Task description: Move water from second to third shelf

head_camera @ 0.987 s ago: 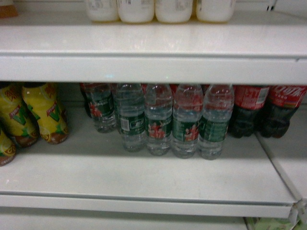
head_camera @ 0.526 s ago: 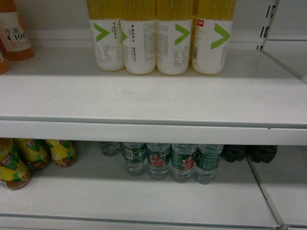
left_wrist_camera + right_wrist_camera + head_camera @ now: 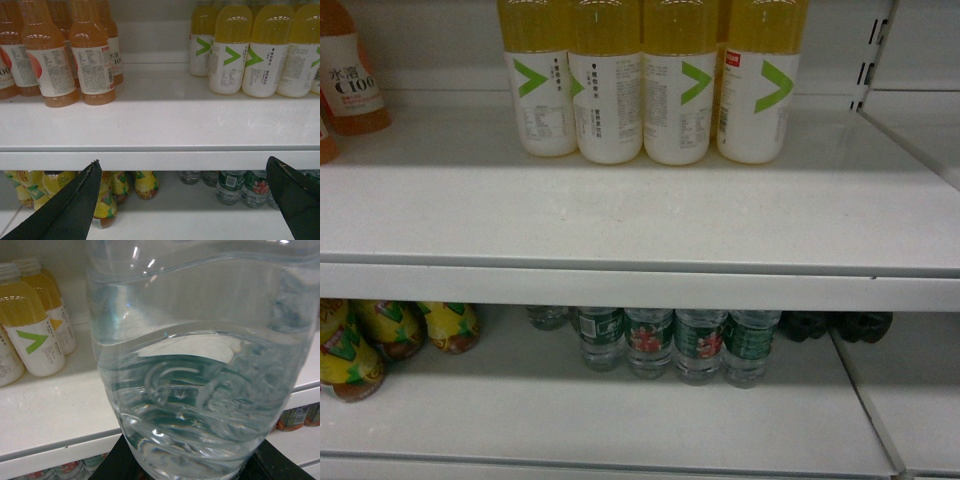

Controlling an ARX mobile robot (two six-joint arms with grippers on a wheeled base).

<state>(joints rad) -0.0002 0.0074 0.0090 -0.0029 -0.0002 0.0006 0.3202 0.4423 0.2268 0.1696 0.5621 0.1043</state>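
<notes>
Right up against the right wrist camera stands a clear ribbed plastic water bottle (image 3: pixel 200 370), filling most of that view, with the dark parts of the right gripper (image 3: pixel 192 470) showing at either side of its base, so the jaws look clamped on the bottle (the fingertips themselves are hidden behind it). Behind it runs the white upper shelf board (image 3: pixel 45 405) with yellow juice bottles with white labels and green chevrons (image 3: pixel 30 335) at the left.

Only the left wrist view shows the left gripper (image 3: pixel 192 205): two dark fingers (image 3: pixel 70 210) set wide apart at the bottom corners, nothing between them. It also shows orange drink bottles with white labels (image 3: pixel 90 60) on the upper board, left of the chevron bottles, which the other views barely catch.

Neither gripper nor the held bottle appears in the head view. It looks square at white metal shelving: four chevron bottles stand at the back of the upper shelf (image 3: pixel 640 215), whose front half is bare. On the lower shelf (image 3: pixel 620 420), a row of green-labelled water bottles (image 3: pixel 675 345) stands in the middle, tops hidden by the board above, with yellow bottles with green and red labels (image 3: pixel 390 335) to the left and dark cola bottles (image 3: pixel 835 325) to the right. A slotted upright (image 3: pixel 875 45) and an angled neighbouring shelf lie at the right edge.
</notes>
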